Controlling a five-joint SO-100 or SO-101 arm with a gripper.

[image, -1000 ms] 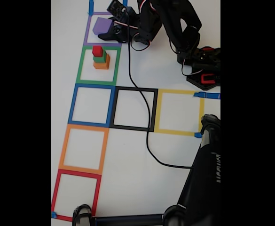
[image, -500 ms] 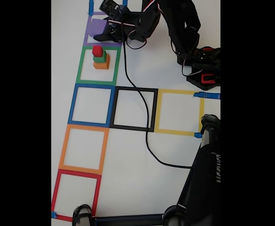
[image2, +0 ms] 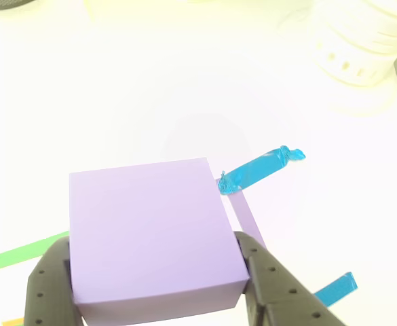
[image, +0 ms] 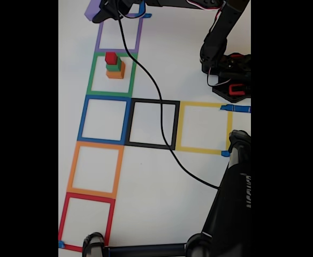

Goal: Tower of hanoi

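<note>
The white worktop (image: pixel 199 64) carries a column of taped squares, with a black and a yellow square branching right. In the fixed view the gripper (image: pixel 104 9) hangs at the far left edge, past the purple square (image: pixel 119 37), clamped on the purple block (image2: pixel 150 231), the largest piece. The stack (image: pixel 114 66) of orange, green and red cubes sits in the green square (image: pixel 111 75), nearer than the gripper and slightly right, well apart. Any writing on the black stand (image: pixel 236 193) is too blurred to read
</note>
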